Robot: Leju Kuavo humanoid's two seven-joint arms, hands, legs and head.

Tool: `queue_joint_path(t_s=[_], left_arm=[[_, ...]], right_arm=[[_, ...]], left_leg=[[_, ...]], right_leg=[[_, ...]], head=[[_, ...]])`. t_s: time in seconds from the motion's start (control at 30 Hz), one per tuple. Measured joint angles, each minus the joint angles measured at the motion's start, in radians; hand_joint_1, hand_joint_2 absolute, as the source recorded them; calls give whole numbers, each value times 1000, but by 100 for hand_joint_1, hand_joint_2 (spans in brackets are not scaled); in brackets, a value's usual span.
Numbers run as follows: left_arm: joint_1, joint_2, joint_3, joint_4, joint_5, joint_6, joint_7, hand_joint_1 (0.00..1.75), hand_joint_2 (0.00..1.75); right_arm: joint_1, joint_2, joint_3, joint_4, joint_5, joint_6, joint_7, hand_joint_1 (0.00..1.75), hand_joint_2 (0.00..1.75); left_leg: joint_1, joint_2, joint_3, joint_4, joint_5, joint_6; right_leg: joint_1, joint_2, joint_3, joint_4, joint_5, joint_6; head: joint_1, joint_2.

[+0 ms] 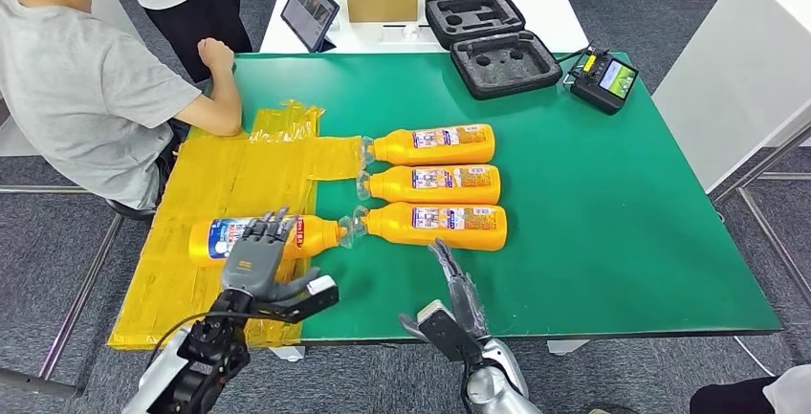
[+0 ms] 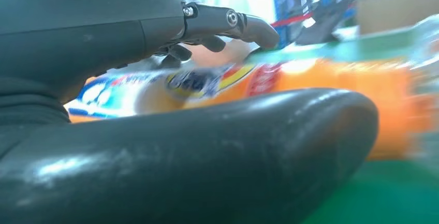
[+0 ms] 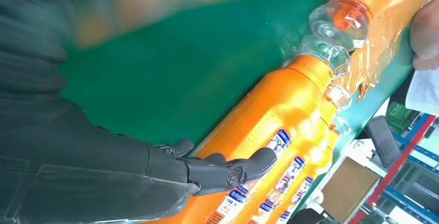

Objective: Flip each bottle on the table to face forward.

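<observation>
The bottle in hand [image 1: 263,238] lies on its side on the yellow sheet [image 1: 206,189] at the left of the green table [image 1: 612,223], its clear cap toward the three bottles [image 1: 435,185] lined up on the green, their caps pointing back at it. Our left hand [image 1: 256,253] rests over its label with fingers draped across the body and the thumb low on the near side; in the blurred wrist view it looks like a loose wrap, and we cannot tell whether it truly grips. To do this well, we should close firmly around the middle of the body before rolling, since the smooth plastic will likely slip, and keep the cap clear of the nearest row bottle's cap. Our right hand [image 1: 457,304] hovers open near the table's front edge, holding nothing. A person's arm [image 1: 215,89] rests at the sheet's far edge.
</observation>
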Motion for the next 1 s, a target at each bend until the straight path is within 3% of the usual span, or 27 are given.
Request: queue_joint_path(t_s=[0.23,0.37,0.63,1.0], left_arm=[[72,6,-26,-153,-2,23,-4,0,0],[101,12,-36,-222,15,86,-30,0,175],[116,15,-51,-316,80,189,-90,0,175],[110,7,-64,-323,469,179,-311,0,175]], right_arm=[[5,0,0,0,0,0,0,0,175],[7,0,1,-1,-2,-3,0,0,175],[12,-1,5,-9,-19,-26,0,0,175],[69,-11,49,-189,40,-92,-1,0,175]], left_leg=[[0,0,-2,0,0,0],[0,0,-2,0,0,0],[0,0,-2,0,0,0],[0,1,-2,0,0,0]], right_leg=[[1,0,-3,0,0,0],[1,0,-3,0,0,0],[1,0,-3,0,0,0],[1,0,-3,0,0,0]], head=[[0,0],[0,0],[0,0],[0,0]])
